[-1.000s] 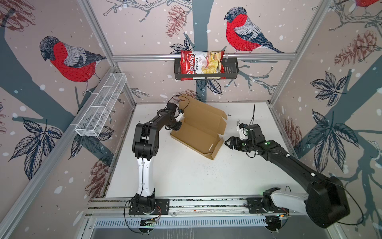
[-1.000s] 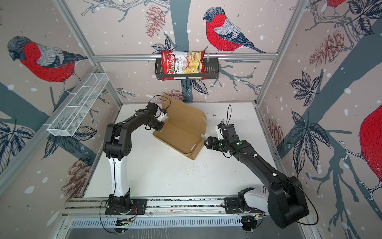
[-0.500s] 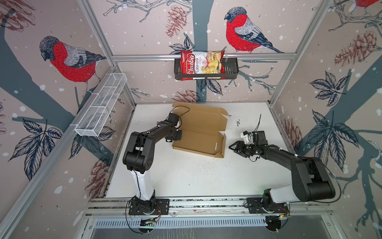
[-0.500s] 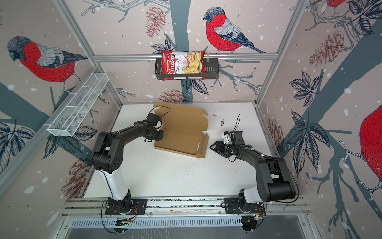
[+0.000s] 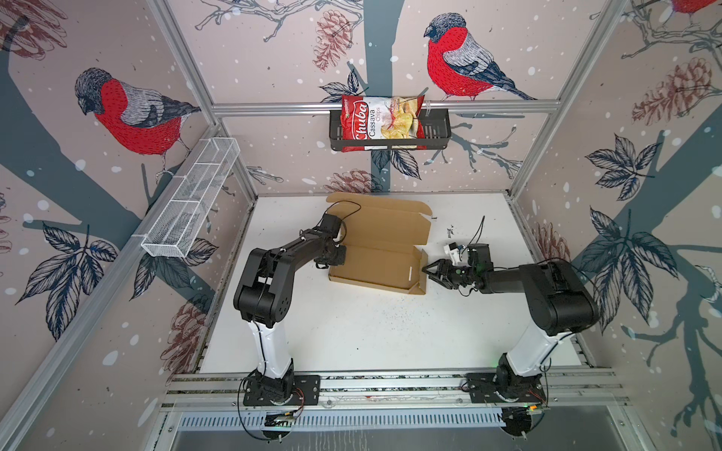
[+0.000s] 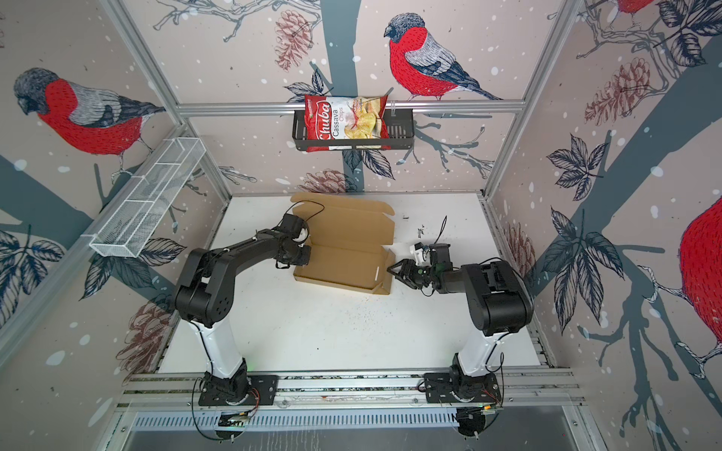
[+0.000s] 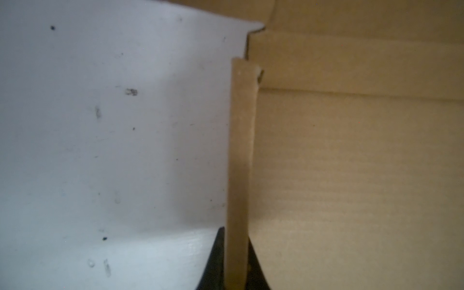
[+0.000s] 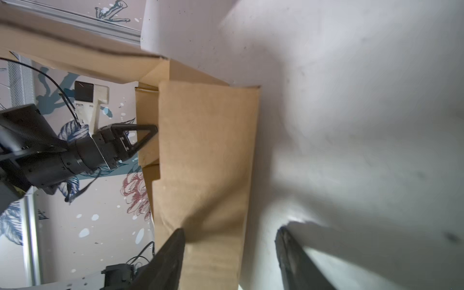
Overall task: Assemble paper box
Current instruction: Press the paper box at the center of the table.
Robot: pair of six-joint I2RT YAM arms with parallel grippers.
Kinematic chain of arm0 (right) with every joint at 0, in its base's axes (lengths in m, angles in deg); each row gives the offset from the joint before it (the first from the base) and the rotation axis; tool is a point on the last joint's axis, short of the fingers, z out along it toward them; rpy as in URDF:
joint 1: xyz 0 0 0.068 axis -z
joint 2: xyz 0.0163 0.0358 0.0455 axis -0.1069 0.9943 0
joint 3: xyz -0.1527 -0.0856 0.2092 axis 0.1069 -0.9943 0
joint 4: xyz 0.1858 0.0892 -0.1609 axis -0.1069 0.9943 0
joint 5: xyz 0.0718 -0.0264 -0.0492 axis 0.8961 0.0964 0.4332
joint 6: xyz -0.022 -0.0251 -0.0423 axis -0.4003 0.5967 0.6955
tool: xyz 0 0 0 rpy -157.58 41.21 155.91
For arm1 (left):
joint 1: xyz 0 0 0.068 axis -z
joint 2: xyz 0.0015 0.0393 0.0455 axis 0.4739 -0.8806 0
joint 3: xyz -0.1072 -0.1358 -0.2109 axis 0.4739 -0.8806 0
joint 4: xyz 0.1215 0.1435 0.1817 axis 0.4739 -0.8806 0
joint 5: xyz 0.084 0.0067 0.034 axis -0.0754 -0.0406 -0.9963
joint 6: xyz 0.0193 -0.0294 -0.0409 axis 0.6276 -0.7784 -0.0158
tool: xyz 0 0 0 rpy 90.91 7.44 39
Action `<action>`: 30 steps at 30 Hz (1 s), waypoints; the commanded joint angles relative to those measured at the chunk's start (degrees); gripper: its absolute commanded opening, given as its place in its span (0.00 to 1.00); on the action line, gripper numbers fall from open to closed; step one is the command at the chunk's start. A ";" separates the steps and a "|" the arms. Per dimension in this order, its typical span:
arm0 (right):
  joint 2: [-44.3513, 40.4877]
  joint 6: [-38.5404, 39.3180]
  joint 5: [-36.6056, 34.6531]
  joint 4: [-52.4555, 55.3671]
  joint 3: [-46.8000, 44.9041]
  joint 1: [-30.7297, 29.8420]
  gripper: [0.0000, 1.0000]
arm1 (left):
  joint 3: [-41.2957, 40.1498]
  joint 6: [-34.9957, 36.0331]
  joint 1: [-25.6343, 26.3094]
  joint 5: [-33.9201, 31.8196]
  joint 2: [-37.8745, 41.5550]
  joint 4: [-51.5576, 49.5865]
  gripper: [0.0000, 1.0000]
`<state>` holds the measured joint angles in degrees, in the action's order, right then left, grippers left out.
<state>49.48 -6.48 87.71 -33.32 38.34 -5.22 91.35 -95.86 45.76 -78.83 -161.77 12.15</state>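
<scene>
Left tool (image 5: 337,255) tight on the paper box's (image 5: 375,266) left wall; right tool (image 5: 429,270), jaws apart, astride its right flap.

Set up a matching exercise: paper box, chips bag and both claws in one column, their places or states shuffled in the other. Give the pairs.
Things:
1. paper box
2. chips bag
3. left claw
4. right claw

Places or states:
A. in the black basket on the back wall
B. shut on the box's side wall
C. open, with the box's end flap between its fingers
D. on the white table, lid open

Pairs: 1-D, 2-A, 3-B, 4-C
</scene>
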 commanded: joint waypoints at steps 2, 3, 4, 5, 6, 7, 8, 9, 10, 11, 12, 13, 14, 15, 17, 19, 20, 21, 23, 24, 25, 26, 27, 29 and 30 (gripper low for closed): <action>1.67 1.35 4.03 -3.73 0.75 -2.46 0.56 | 0.53 1.26 0.63 0.69 -0.87 -2.42 0.11; 1.41 0.82 4.77 -4.97 0.29 -2.76 0.55 | 0.70 1.26 0.72 0.57 -0.94 -2.51 0.11; 0.89 0.19 5.16 -6.61 -0.37 -3.03 0.54 | 0.85 1.27 0.94 0.37 -1.09 -2.62 0.11; 0.18 -0.06 5.19 -7.38 -0.86 -3.21 0.54 | 0.97 1.27 1.03 0.34 -1.24 -2.69 0.11; -0.53 0.12 4.42 -6.78 -0.93 -3.45 0.54 | 1.15 1.26 1.22 0.26 -1.37 -2.86 0.11; -1.26 0.92 2.84 -4.36 -0.38 -3.63 0.54 | 1.30 1.17 1.32 0.09 -1.46 -2.95 0.11; -1.79 1.94 1.17 -1.69 0.40 -3.97 0.54 | 1.34 1.09 1.50 -0.09 -1.47 -2.95 0.11; -2.23 2.44 0.11 -0.25 1.00 -4.26 0.54 | 1.34 1.08 1.75 -0.22 -1.47 -3.01 0.11; -2.79 2.34 -0.62 0.33 1.25 -4.58 0.55 | 1.33 1.09 1.94 -0.28 -1.49 -2.96 0.11; -3.46 1.70 -0.62 -0.51 0.95 -4.72 0.57 | 1.32 1.08 2.02 -0.30 -1.47 -2.87 0.11; -3.87 0.99 -0.17 -1.53 0.43 -4.61 0.60 | 1.16 1.02 2.01 -0.40 -1.54 -2.86 0.11; -4.45 0.21 0.71 -2.89 -0.36 -4.08 0.62 | 1.07 0.94 1.98 -0.62 -1.64 -2.87 0.11; -4.81 -0.67 1.83 -4.36 -1.37 -3.53 0.63 | 1.00 0.99 1.95 -0.87 -1.81 -2.95 0.10; -4.96 -0.88 2.23 -4.60 -1.81 -3.12 0.64 | 0.98 1.00 2.00 -0.89 -1.90 -3.04 0.10; -5.27 0.43 1.33 -2.12 -1.50 -3.01 0.65 | 0.95 0.84 1.95 -1.30 -1.91 -3.12 0.11; -5.62 0.81 -0.27 -0.78 -0.70 -3.69 0.65 | 0.92 0.91 1.96 -1.29 -1.76 -3.22 0.10; -5.64 0.31 -1.24 -0.70 -0.27 -4.08 0.65 | 0.81 0.90 2.10 -1.24 -1.57 -3.09 0.11; -5.51 -0.14 -1.56 -0.93 0.09 -4.44 0.65 | 0.67 0.91 2.08 -1.24 -1.39 -3.04 0.10; -4.67 -0.71 -1.68 -0.89 1.55 -5.32 0.66 | 0.37 0.93 2.04 -1.19 -1.03 -2.87 0.10; -4.46 -1.14 -1.79 -1.10 1.97 -5.71 0.66 | 0.24 0.92 2.15 -1.07 -0.94 -2.87 0.10; -4.32 -1.68 -1.71 -1.71 2.15 -6.23 0.66 | 0.15 0.91 2.19 -0.92 -0.96 -2.79 0.10; -4.42 -2.05 -1.71 -2.23 2.19 -6.65 0.67 | -0.10 0.78 2.26 -0.97 -0.97 -2.78 0.10; -4.45 -2.43 -1.71 -2.72 2.01 -6.98 0.67 | -0.28 0.76 2.33 -0.94 -0.86 -2.83 0.11; -4.60 -3.59 -1.75 -3.87 1.58 -7.35 0.68 | -0.66 0.60 2.43 -0.85 -0.70 -2.64 0.10; -4.69 -4.05 -2.46 -3.79 1.49 -7.42 0.68 | -1.00 0.48 2.48 -0.80 -0.44 -2.53 0.10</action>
<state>44.95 -8.32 86.07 -34.85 39.98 -12.34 91.20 -95.03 47.99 -80.89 -162.32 13.60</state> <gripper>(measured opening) 0.687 0.106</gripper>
